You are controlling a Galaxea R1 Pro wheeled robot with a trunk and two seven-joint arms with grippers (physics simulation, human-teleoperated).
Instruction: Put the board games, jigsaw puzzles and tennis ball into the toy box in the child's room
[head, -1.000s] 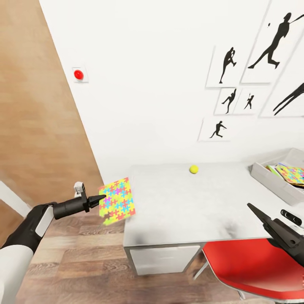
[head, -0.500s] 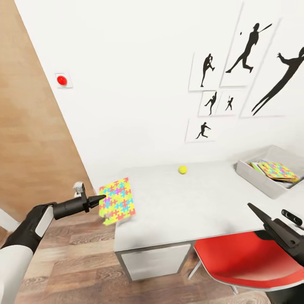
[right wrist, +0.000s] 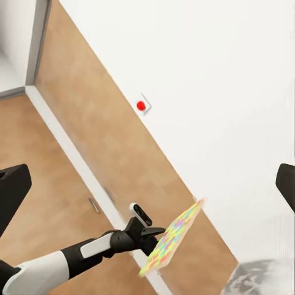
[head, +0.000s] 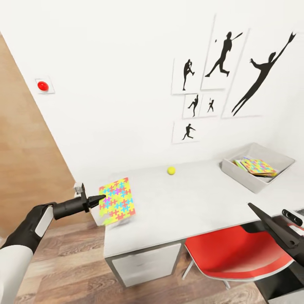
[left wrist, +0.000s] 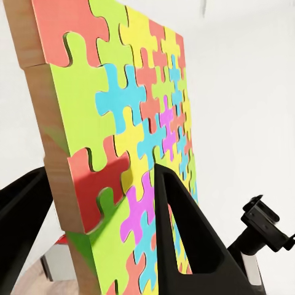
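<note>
The left gripper (head: 100, 197) clamps a jigsaw puzzle (head: 117, 201) by its edge, holding the board nearly upright in the air at the near-left corner of the counter (head: 185, 202). In the left wrist view a dark finger (left wrist: 184, 233) presses on the puzzle's coloured face. The tennis ball (head: 171, 170) lies on the counter, beyond the held board. Farther across, the toy box (head: 257, 166) holds another jigsaw puzzle (head: 258, 166). The right gripper (head: 274, 228) hangs with its fingers spread wide, holding nothing, over a red chair (head: 236, 253).
</note>
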